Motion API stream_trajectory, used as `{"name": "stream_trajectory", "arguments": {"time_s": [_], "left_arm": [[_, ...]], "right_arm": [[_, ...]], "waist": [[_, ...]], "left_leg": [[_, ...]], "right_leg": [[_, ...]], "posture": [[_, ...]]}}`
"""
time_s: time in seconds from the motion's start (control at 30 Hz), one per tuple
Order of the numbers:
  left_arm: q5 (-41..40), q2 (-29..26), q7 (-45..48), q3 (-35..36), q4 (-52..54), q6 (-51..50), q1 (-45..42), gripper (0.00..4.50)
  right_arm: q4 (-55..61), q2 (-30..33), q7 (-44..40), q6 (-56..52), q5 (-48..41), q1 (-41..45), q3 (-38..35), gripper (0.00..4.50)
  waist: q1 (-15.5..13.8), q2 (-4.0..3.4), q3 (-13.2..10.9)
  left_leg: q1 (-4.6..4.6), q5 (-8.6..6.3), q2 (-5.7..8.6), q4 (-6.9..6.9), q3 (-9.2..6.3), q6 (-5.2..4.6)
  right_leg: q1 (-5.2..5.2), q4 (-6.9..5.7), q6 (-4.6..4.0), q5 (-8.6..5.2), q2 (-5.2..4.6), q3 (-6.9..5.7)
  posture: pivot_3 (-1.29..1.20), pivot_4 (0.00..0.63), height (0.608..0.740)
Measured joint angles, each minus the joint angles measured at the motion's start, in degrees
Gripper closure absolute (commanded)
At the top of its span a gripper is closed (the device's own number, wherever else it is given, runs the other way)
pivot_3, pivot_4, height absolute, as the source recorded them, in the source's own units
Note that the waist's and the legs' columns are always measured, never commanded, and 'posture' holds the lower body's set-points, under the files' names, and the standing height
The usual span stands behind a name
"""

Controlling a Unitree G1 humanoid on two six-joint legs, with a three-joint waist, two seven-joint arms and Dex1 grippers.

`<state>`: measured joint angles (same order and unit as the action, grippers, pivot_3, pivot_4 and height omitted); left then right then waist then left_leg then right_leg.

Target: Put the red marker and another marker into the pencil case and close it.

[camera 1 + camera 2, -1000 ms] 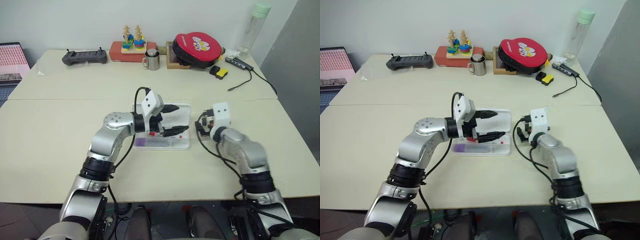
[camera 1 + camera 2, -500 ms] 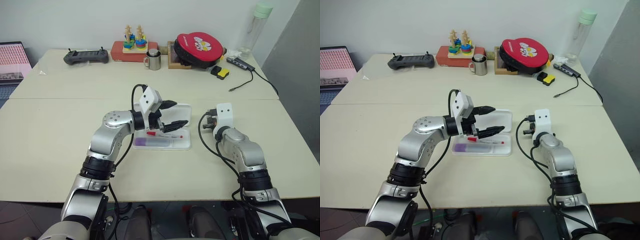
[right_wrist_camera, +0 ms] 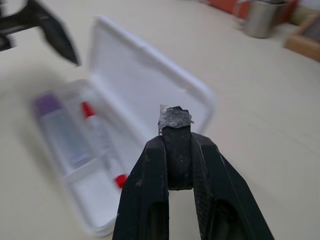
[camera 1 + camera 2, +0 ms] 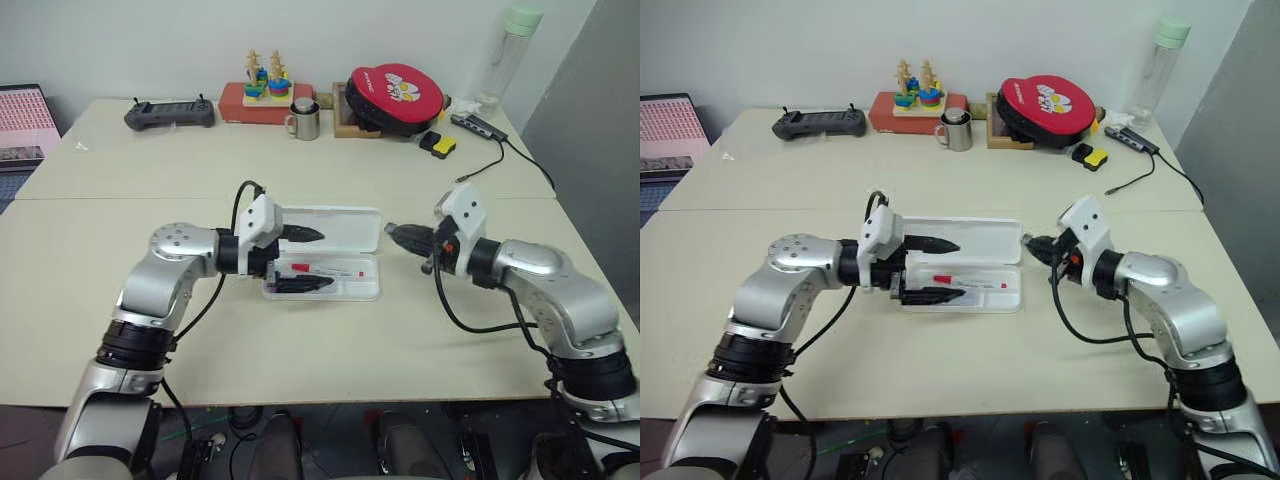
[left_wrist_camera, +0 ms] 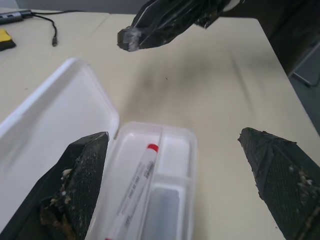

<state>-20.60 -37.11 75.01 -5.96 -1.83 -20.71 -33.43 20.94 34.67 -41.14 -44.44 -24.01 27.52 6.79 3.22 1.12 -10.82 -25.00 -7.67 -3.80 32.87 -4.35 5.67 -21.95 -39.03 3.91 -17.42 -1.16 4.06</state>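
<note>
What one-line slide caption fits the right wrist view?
Shut right gripper faces the open pencil case holding the red marker and purple marker.

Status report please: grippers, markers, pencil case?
Left gripper open, empty. Right gripper shut, empty. Red marker and purple marker inside pencil case; lid open.
</note>
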Motion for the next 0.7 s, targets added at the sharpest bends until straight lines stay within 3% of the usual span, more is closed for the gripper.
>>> {"name": "stream_trajectory", "arguments": {"time_s": [0.13,0.3,0.57,0.63,0.7], "left_arm": [[2.06,-4.27,2.63,-1.25,-1.24,1.87,1.15,0.0],[2.74,-3.86,1.83,-1.25,-1.99,2.44,1.3,0.0],[2.72,-3.47,0.67,-1.25,-1.18,2.3,2.5,0.0],[2.72,-3.47,0.48,-1.25,-0.9,2.26,2.75,0.0],[2.72,-3.47,-0.03,-1.25,-0.72,1.92,2.95,0.0]], "right_arm": [[-2.15,0.66,-2.46,-0.98,2.49,2.47,6.97,4.21],[-7.45,-1.39,-2.37,-0.17,6.26,3.43,11.4,4.21],[-8.93,-2.09,-2.7,0.32,7.66,3.41,12.51,4.21],[-8.93,-2.23,-2.85,0.31,7.66,3.39,12.56,3.5],[-8.92,-2.32,-3.01,0.26,7.63,3.39,12.56,3.13]], "waist": [[0.31,0.0,0.0],[-0.45,0.01,0.0],[-0.33,0.01,0.0],[-0.29,0.01,0.0],[-0.29,0.01,0.0]], "left_leg": [[0.03,0.0,-0.01,0.05,0.04,0.0],[-0.06,0.0,0.01,0.04,0.04,0.0],[-0.11,0.0,-0.01,-0.01,0.03,0.0],[-0.11,0.0,-0.01,0.0,0.03,0.0],[-0.11,0.0,-0.01,0.01,0.03,0.0]], "right_leg": [[-0.04,0.0,-0.02,-0.01,0.0,0.07],[-0.05,0.03,0.04,0.02,-0.01,0.04],[-0.13,-0.01,-0.01,-0.01,0.01,0.01],[-0.13,-0.01,0.01,0.0,0.01,0.01],[-0.12,-0.01,0.03,0.01,0.01,0.01]], "posture": [[0.0,0.15,0.74],[0.0,0.15,0.74],[0.0,0.15,0.74],[0.0,0.15,0.74],[0.0,0.15,0.74]]}}
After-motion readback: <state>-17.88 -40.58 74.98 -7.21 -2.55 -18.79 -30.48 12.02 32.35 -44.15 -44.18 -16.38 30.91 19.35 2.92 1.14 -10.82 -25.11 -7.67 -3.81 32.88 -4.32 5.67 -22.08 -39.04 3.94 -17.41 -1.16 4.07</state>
